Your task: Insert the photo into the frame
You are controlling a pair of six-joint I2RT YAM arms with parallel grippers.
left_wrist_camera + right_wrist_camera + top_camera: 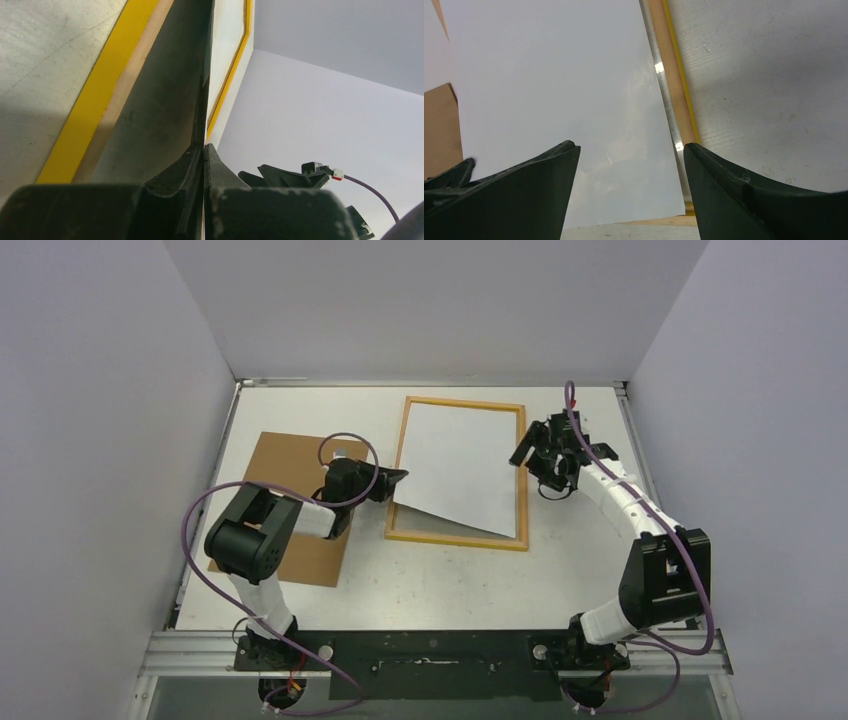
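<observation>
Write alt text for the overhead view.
The left hand pinches the photo by its left edge, white side up, askew over the frame. The right hand hovers open beside its right rail; a brown board lies left.

Bright, even light from above; soft faint shadows under arms on table point(450, 580). Overhead view sharp. Left wrist view: left gripper point(204, 150) blurred (too near lens), deep shade inside frame point(85, 115). Right wrist view: glare specks on frame edge beside photo point(549, 75).
</observation>
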